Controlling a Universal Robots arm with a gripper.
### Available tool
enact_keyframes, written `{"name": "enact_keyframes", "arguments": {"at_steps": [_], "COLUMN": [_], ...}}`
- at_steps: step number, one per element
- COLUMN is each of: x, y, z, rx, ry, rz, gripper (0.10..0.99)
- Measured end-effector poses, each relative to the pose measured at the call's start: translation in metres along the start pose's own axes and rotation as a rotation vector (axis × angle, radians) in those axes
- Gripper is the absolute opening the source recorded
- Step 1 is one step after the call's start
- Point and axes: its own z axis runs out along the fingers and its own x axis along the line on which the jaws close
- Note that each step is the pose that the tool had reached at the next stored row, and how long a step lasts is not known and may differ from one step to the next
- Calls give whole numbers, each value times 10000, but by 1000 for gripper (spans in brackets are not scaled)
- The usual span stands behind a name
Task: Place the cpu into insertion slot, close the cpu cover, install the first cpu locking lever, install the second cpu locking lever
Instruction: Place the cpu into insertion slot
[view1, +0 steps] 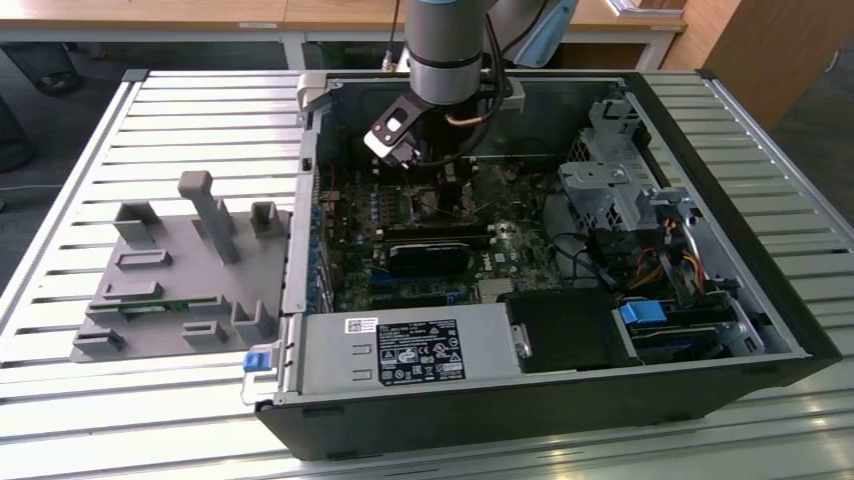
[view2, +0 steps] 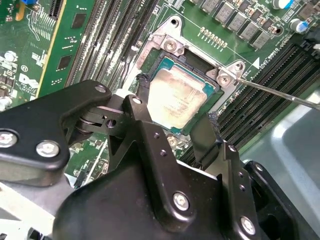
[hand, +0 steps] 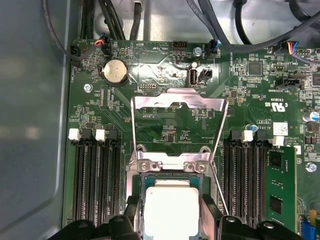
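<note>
The cpu (view2: 177, 100), a pale silvery square chip, lies in the insertion slot (view2: 197, 62) on the green motherboard. My gripper (view2: 175, 107) straddles it, its black fingers (view2: 142, 102) wide open beside two opposite edges of the chip. In the first wrist view the cpu (hand: 171, 207) sits between the same fingers (hand: 131, 212). Beyond it, the cpu cover (hand: 150, 102), a thin silvery frame, stands swung open and away from the slot (hand: 170, 167). A thin metal locking lever (view2: 280, 93) juts out free beside the socket. In the exterior view the gripper (view1: 447, 195) reaches down into the open computer case.
Black memory slots (hand: 95, 185) flank the socket on both sides, with a green module (hand: 279, 190) nearby. A coin battery (hand: 114, 71) and cables (hand: 235, 30) lie past the cover. The case holds a power supply (view1: 400, 350) and drive cage (view1: 614, 190). A grey fixture (view1: 187, 270) sits outside.
</note>
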Motion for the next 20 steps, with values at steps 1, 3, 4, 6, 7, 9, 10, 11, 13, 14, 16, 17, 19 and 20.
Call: {"name": "enact_keyframes", "arguments": {"at_steps": [1,3,4,6,7,9,10,11,13,14,16,17,19,20], "x": [0,-1,-1,-1,0,-1,-1,-1,-1,-1,-1,-1,-2,-2], "y": [2,6,7,10,12,14,15,15,16,16,16,16,16,17], "z": [-12,-39,-53,-72,-76,-85,-89,-92,-95,-96,-100,-102,-108,-112], "rx": [8,25,37,55,59,70,73,75,76,75,76,77,78,78], "ry": [0,1,0,-4,-12,-35,-46,-55,-67,-67,-69,-69,-70,-70], "rz": [-1,-2,-2,-1,-1,-4,-4,-4,-7,-7,-7,-6,-7,-6], "gripper": [600,600,588,525,525,459,404,345,290,231,114,114,106,106]}}
